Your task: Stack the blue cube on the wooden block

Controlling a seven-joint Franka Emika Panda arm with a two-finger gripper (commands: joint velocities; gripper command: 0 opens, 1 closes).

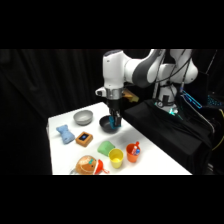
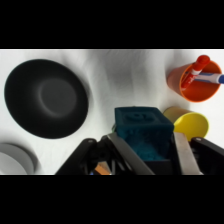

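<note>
Gripper [image 2: 145, 150] is clamping the blue cube [image 2: 144, 131], carrying it above the table, beside the black bowl [image 1: 106, 123]; next it is needing travel toward the wooden block [image 1: 84, 138].

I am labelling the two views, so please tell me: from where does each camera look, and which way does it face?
Side view: stands beside the table, looking across and down; shows the arm and the pincer in front of the black bowl.
Wrist view: sits on the wrist, looking down past the pincer, which holds the blue cube.
Shared: black bowl, yellow cup, orange cup.
</note>
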